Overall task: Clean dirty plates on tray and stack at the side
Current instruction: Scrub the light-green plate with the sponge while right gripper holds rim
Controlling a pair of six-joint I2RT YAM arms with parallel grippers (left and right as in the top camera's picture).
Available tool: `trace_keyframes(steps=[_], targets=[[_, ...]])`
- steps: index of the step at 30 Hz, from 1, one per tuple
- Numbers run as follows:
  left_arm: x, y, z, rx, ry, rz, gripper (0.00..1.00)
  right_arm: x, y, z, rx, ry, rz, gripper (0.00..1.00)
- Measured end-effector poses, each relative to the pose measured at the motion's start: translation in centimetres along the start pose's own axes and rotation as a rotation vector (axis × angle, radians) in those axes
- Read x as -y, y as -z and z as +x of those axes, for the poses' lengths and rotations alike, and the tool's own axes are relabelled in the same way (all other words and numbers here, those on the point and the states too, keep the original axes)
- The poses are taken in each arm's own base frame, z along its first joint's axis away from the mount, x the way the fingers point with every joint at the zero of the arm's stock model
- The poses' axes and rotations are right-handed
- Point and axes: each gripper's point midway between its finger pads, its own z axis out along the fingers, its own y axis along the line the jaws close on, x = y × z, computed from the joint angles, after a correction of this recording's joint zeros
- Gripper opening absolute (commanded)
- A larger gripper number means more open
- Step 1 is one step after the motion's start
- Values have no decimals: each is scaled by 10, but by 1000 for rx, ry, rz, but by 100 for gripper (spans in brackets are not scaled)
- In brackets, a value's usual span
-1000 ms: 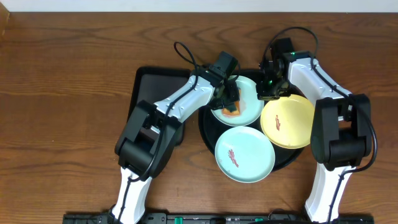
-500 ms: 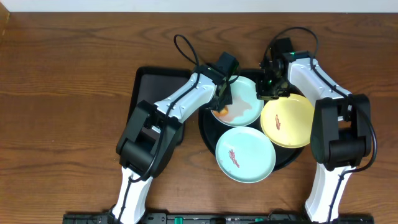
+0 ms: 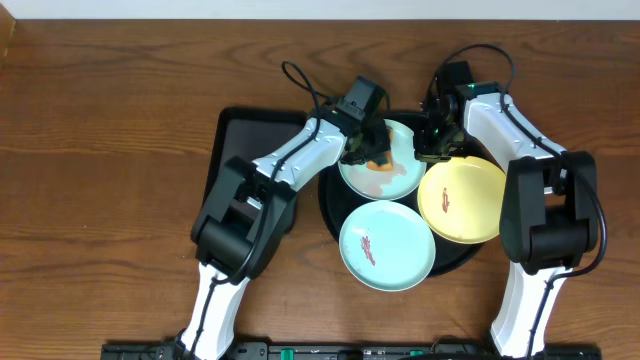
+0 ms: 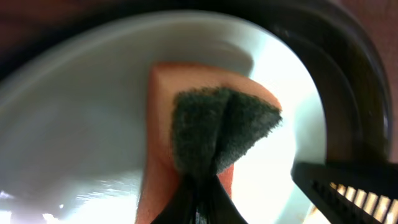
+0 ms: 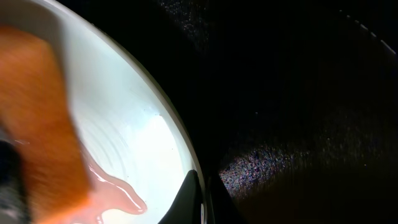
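On the round glossy black tray (image 3: 329,212) three lie flat: the rear turquoise plate (image 3: 400,178) carries a wet orange-red smear, while the yellow plate (image 3: 465,200) at right and the front turquoise plate (image 3: 386,245), each red-smeared, overhang the rim.

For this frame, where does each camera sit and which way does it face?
Overhead: fixed above the table, looking straight down on the round tray; both arms show, cut off at the bottom edge.
Left wrist: on the left arm, looking along its fingers at the sponge that the left gripper presses on the far turquoise plate; only fingertips show.
Right wrist: low over the tray, looking along the right gripper, which pinches that plate's rim; only fingertips show.
Shared: both wrist views show the same plate and the orange sponge.
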Motion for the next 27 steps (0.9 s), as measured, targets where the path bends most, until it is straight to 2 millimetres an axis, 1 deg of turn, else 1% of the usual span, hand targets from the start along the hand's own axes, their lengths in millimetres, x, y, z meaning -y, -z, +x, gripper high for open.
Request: trace_keyframes(steps=[3,6,10,13,17,20,21,23,25,27], targets=[[4,-2,15,-60,15,18,7,0,0,0,0,0,0,1],[-5,0,36,-151,46,-18,8,-1,0,-1,2,-3,-3,1],[-21,8,47,-209,61,-81,7,-1,0,-1,3,-5,-6,1],[-36,14,47,-207,45,-147,7,-1,0,-1,3,-6,-6,1],[-52,22,35,-147,14,-231,7,-1,0,-1,3,-6,-6,1],[-59,26,19,-88,4,-271,8,-1,0,0,2,-6,-5,1],[-61,27,10,-54,-2,-282,8,-1,0,0,1,-6,-5,1],[-62,28,-5,-1,-20,-286,7,-1,0,0,1,-6,-5,1],[-58,26,-21,57,-42,-269,7,-1,0,0,1,-6,-4,1],[-54,24,-29,93,-60,-255,8,0,0,0,-1,-6,-1,1]])
